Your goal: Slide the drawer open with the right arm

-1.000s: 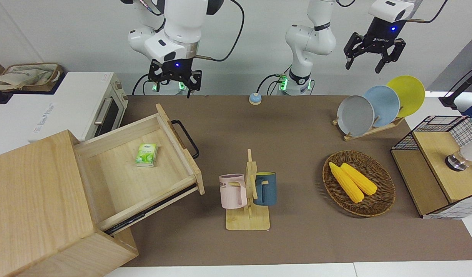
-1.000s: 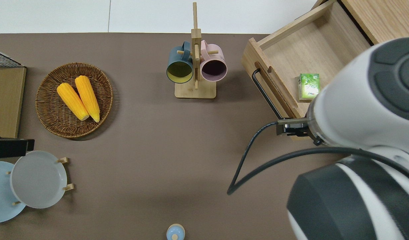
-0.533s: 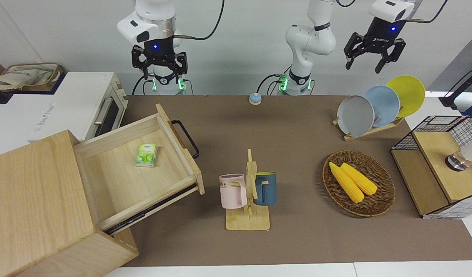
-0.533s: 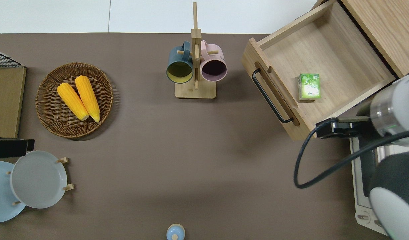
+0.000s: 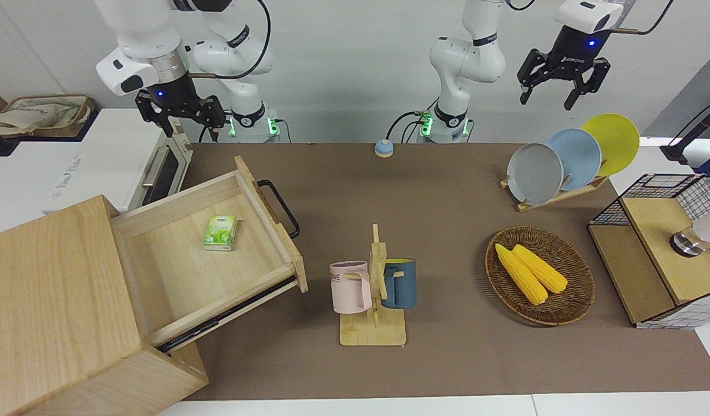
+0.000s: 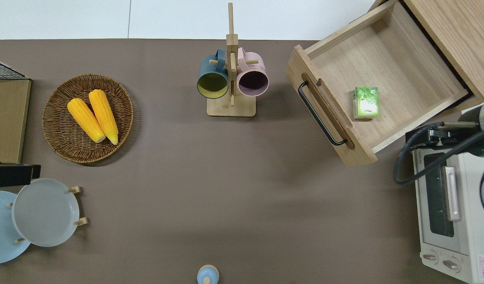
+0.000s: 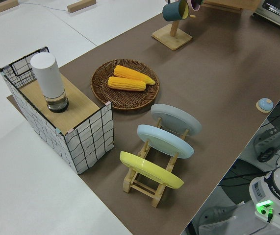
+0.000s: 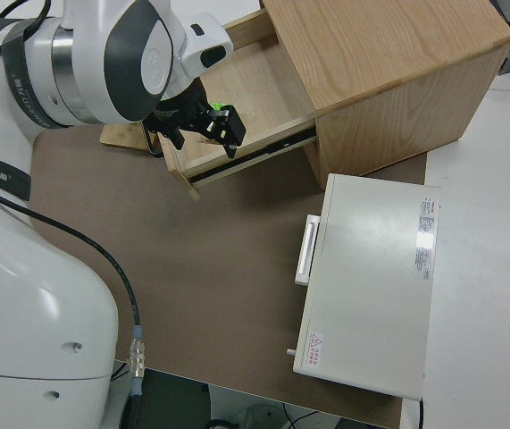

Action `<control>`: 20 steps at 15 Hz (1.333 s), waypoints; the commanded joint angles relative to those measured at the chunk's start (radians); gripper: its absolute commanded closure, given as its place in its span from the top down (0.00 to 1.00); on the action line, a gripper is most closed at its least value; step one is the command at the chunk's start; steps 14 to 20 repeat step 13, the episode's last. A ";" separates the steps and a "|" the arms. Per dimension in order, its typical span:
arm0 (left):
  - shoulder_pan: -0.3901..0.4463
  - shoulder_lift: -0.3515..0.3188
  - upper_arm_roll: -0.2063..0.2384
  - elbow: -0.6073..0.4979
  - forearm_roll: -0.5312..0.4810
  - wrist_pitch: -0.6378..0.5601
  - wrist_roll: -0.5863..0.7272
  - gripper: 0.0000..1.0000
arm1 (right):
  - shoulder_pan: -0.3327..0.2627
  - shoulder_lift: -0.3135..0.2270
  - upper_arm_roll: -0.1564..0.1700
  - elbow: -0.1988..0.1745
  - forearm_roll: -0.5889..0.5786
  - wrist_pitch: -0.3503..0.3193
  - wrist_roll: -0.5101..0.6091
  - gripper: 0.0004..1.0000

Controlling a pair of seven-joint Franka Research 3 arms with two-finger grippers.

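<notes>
Drawer (image 5: 210, 254) pulled well out of the pale wooden box (image 5: 54, 312) at the right arm's end of the table, on the edge farthest from the robots. Wide, shallow, light wood, with a black bar handle (image 6: 320, 114) on its front, turned toward the middle of the table. Inside, only a small green packet (image 6: 366, 102), lying flat near the front panel. Dark slide rail showing under one side.

Right gripper (image 5: 180, 118) up in the air, over the corner of the white toaster oven (image 6: 451, 213) next to the drawer. Fingers spread apart, holding nothing, touching nothing, clear of the handle. Cable looping from the wrist above the oven door.

Left arm parked, its gripper (image 5: 554, 86) with fingers spread wide and empty.

Elsewhere on the brown mat: mug stand (image 6: 231, 79) with a blue and a pink mug beside the drawer front; wicker basket (image 6: 56, 134) with two corn cobs; plate rack (image 5: 557, 193) with grey, blue and yellow plates; wire-mesh cabinet (image 5: 655, 254) at the left arm's end; small blue bell (image 5: 383, 148) close to the robots' bases.
</notes>
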 commanded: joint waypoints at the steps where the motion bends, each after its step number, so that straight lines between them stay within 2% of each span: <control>1: -0.031 -0.023 0.018 -0.017 0.028 -0.006 0.003 1.00 | 0.173 -0.076 -0.174 -0.135 0.035 0.112 0.001 0.99; 2: -0.031 -0.021 0.018 -0.017 0.028 -0.006 0.003 1.00 | 0.196 -0.073 -0.205 -0.134 0.045 0.116 0.000 0.99; 3: -0.031 -0.023 0.018 -0.017 0.028 -0.006 0.003 1.00 | 0.198 -0.069 -0.207 -0.131 0.048 0.114 0.000 0.99; 5: -0.031 -0.023 0.018 -0.017 0.028 -0.006 0.003 1.00 | 0.187 -0.047 -0.207 -0.098 0.055 0.094 -0.017 0.99; 7: -0.031 -0.021 0.018 -0.017 0.028 -0.006 0.003 1.00 | 0.181 -0.032 -0.210 -0.039 0.062 0.004 -0.011 0.99; 8: -0.031 -0.023 0.018 -0.017 0.028 -0.006 0.003 1.00 | 0.181 0.000 -0.212 0.004 0.063 -0.031 -0.010 0.99; 9: -0.031 -0.023 0.018 -0.017 0.028 -0.006 0.003 1.00 | 0.181 0.020 -0.212 0.029 0.063 -0.051 -0.006 0.99; 20: -0.031 -0.021 0.018 -0.017 0.028 -0.006 0.003 1.00 | 0.193 0.021 -0.213 0.032 0.049 -0.053 -0.003 0.99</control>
